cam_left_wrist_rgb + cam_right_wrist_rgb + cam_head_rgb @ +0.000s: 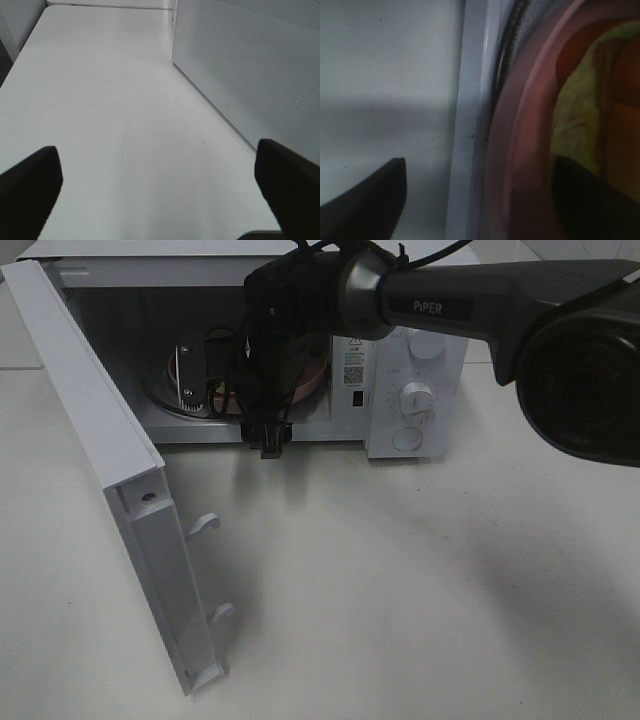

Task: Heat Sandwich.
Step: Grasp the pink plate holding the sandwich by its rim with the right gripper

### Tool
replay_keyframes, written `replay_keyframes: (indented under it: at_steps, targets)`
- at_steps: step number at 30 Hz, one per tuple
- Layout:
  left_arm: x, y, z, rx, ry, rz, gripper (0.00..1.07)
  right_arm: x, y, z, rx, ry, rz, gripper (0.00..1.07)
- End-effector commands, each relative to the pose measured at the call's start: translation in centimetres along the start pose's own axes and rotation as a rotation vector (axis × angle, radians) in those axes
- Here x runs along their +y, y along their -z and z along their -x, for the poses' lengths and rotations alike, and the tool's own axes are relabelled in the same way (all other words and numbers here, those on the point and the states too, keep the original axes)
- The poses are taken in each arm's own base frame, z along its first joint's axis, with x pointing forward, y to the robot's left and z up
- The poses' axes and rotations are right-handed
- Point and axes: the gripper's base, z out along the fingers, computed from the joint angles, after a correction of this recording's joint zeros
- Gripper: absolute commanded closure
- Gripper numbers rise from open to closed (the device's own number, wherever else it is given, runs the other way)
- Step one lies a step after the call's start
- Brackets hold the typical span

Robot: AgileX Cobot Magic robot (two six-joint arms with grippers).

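Pale bread sandwich with yellow-green filling sits on a round pink plate inside the white microwave oven, door swung wide. Right claw is spread, one finger over the plate rim, the other outside above the oven sill; sandwich lies just ahead of it, long axis unclear. Right arm is nearer. Left claw is spread over bare white worktop, beside the oven door. Arm reads "PIPER".
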Motion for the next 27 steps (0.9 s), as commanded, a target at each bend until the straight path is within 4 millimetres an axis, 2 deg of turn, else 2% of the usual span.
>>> replay_keyframes:
  at_steps: [1,6,9,10,12,13,15,16,27]
  targets:
    - [-0.04,-0.02,0.04,-0.015,0.006,-0.002,0.07,0.08,-0.25,-0.08,0.007,-0.017,0.009,0.31]
    - [-0.03,-0.02,0.04,-0.015,0.005,-0.001,0.07,0.09,-0.30,-0.05,0.004,-0.045,0.008,0.32]
    - [-0.03,-0.02,0.04,-0.015,0.005,-0.001,0.07,0.09,-0.30,-0.05,0.004,-0.070,0.008,0.36]
    - [-0.03,-0.02,0.04,-0.015,0.005,-0.001,0.07,0.09,-0.30,-0.05,0.004,-0.081,0.008,0.41]
    - [-0.03,-0.02,0.04,-0.015,0.005,-0.001,0.07,0.08,-0.25,-0.06,0.005,-0.097,0.009,0.65]
    - [-0.03,-0.02,0.04,-0.015,0.005,-0.001,0.07,0.08,-0.25,-0.06,0.005,-0.097,0.009,0.65]
    - [-0.03,-0.02,0.04,-0.015,0.005,-0.001,0.07,0.06,-0.16,-0.07,0.007,-0.110,0.010,0.87]
    - [-0.03,-0.02,0.04,-0.015,0.005,-0.001,0.07,0.07,-0.16,-0.07,0.007,-0.135,0.011,1.07]
    - [-0.03,-0.02,0.04,-0.015,0.005,-0.001,0.07,0.26,-0.23,0.03,-0.005,-0.184,0.027,1.07]
